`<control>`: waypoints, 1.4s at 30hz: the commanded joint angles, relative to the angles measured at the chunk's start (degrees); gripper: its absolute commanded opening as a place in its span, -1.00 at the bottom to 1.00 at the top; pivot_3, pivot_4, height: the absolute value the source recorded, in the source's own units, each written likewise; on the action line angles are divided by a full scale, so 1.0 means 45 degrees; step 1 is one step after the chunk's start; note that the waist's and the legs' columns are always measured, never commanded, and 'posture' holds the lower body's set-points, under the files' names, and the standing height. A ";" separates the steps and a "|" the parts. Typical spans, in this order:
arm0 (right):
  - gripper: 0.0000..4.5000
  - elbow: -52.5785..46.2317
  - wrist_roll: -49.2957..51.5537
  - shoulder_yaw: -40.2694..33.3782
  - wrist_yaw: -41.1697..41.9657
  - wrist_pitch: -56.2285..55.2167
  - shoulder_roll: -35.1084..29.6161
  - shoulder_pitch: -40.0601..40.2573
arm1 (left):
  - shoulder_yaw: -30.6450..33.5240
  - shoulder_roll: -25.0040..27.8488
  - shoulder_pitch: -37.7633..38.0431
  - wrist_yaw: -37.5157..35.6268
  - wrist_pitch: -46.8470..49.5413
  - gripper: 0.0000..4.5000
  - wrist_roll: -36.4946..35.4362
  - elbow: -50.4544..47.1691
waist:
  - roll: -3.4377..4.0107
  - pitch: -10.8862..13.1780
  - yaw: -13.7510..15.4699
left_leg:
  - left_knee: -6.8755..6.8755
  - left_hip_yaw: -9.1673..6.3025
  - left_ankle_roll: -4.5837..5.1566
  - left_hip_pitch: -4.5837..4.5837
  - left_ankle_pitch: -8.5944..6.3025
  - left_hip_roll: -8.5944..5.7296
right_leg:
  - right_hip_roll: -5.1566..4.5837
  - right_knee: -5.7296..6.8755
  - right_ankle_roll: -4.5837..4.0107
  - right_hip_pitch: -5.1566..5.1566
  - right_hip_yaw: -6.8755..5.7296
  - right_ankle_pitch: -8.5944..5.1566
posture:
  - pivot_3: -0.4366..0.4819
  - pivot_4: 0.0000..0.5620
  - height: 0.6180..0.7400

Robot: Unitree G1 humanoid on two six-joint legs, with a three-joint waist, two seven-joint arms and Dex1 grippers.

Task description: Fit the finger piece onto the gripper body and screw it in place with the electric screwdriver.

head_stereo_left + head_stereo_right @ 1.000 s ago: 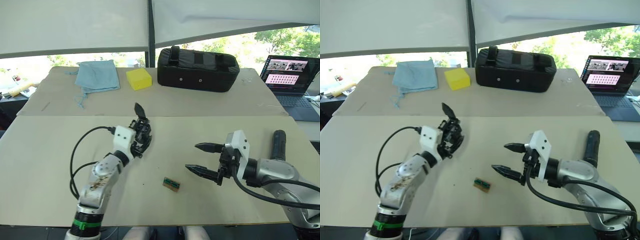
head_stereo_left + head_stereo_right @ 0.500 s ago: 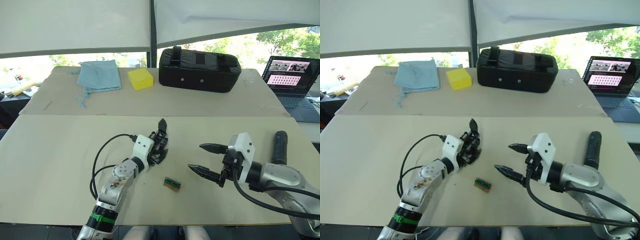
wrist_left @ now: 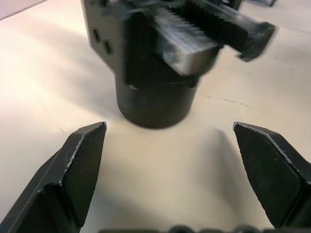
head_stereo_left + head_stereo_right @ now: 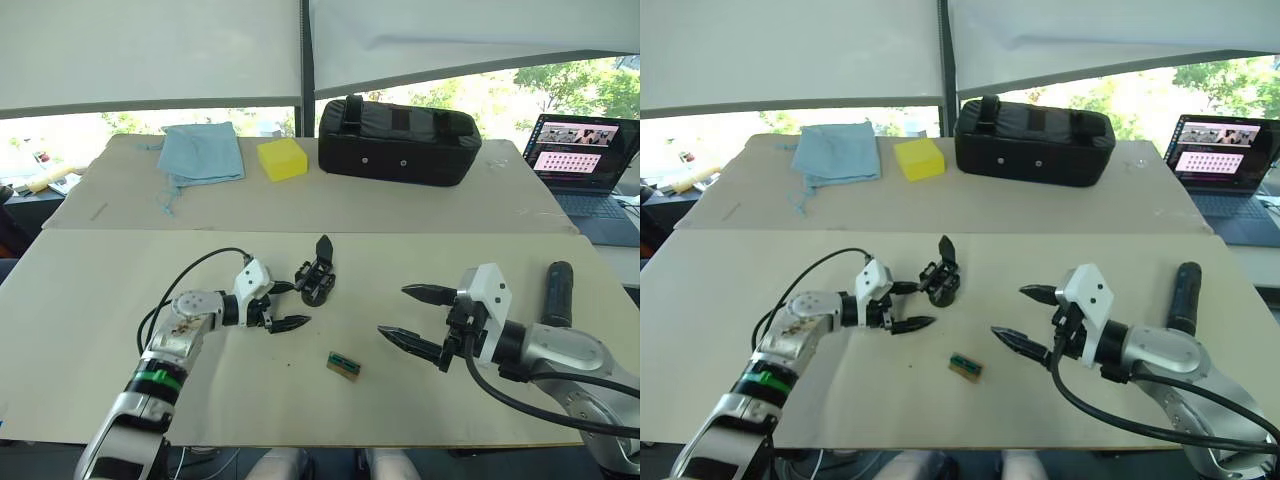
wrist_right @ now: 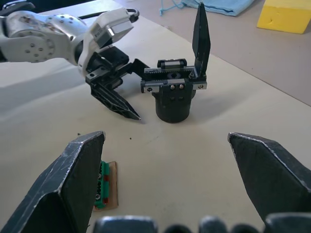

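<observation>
Beige table [image 4: 90, 300] surface, near section: left gripper [image 4: 283, 305] is released, fingers spread, empty, just left of the gripper body [image 4: 317, 279], not touching. Gripper body stands upright on its round base. Right gripper [image 4: 412, 315] is released, empty, well right of it. Green-and-brown block [image 4: 343, 366] lies between the grippers, nearer. Electric screwdriver [image 4: 556, 293] lies far right.

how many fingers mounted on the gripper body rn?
1. The gripper body stands on the table between the open left gripper and open right gripper, with a single upright finger at one end of its rail. The other end looks bare.
</observation>
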 commanded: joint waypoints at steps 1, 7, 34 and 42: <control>1.00 -0.0603 0.0094 -0.0209 -0.0160 -0.0054 -0.0068 -0.0005 | 0.0006 -0.0632 -0.1373 -0.0620 -0.1417 0.97 0.0350 0.2197 | -0.0002 0.0000 0.0013 | 0.0002 0.0000 0.0007 -0.0003 -0.0004 0.0000 | -0.0001 -0.0001 -0.0001 -0.0001 -0.0002 0.0001 | -0.05 -0.47 1.00; 1.00 -0.0827 0.0070 -0.0244 -0.0439 -0.0060 -0.0018 0.0279 | 0.0245 -0.1390 -0.2588 -0.1172 -0.2806 0.75 0.0719 0.4684 | -0.0003 0.0000 -0.0081 | 0.0002 0.0000 0.0045 -0.0036 -0.0021 0.0000 | -0.0001 -0.0018 0.0000 -0.0039 -0.0007 0.0001 | -0.05 -0.47 1.00; 1.00 -0.1883 -0.0133 -0.0025 -0.1396 -0.0144 0.0221 0.1551 | -0.0938 -0.4075 0.2856 0.7467 0.3107 0.06 0.2699 -0.5932 | -0.0012 0.0005 0.0001 | 0.0183 0.0006 -0.0066 -0.0193 0.0048 0.0036 | 0.0028 0.0183 0.0078 -0.0191 0.0090 -0.0010 | -0.05 -0.47 1.00; 1.00 -0.1731 0.0023 -0.0646 -0.1324 0.0513 -0.0459 0.1240 | -0.0296 -0.2573 0.3082 0.5919 0.4268 0.98 0.1655 -0.6535 | -0.0010 0.0004 -0.0056 | 0.0188 0.0007 -0.0053 -0.0192 0.0043 0.0026 | 0.0024 0.0178 -0.0024 -0.0190 0.0091 0.0053 | -0.05 -0.47 1.00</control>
